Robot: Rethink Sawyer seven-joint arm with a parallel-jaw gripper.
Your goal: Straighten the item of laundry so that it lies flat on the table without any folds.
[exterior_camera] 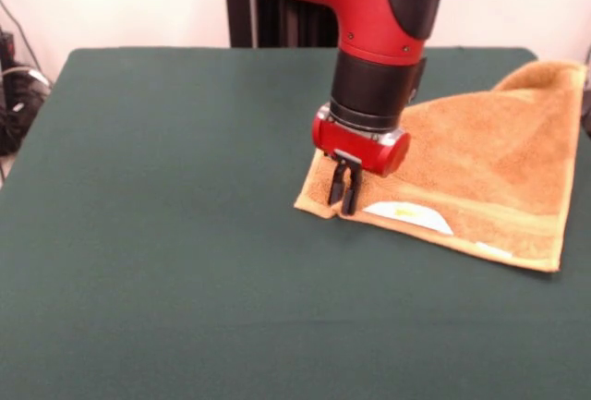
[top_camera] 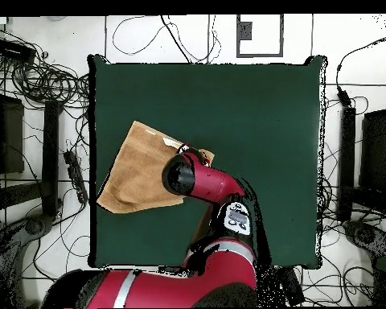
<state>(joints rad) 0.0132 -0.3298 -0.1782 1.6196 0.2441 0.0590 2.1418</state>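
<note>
The orange-tan towel point(exterior_camera: 489, 169) lies at the right side of the dark green table point(exterior_camera: 166, 234), its right edge near the table's edge. Its far corner point(exterior_camera: 545, 77) is rumpled and folded over. A white label with yellow print point(exterior_camera: 406, 215) shows near the front edge, next to a woven band. My gripper point(exterior_camera: 343, 199) points down at the towel's left corner, its fingers close together and pinching the cloth. In the overhead view the towel point(top_camera: 136, 173) lies at the table's point(top_camera: 260, 121) left side, and the arm's wrist point(top_camera: 180, 175) hides the gripper.
The arm's pedestal point(exterior_camera: 277, 12) stands at the table's far edge. Cables and black equipment point(exterior_camera: 14, 95) lie off the left edge. Cables and stands point(top_camera: 43, 80) surround the table in the overhead view.
</note>
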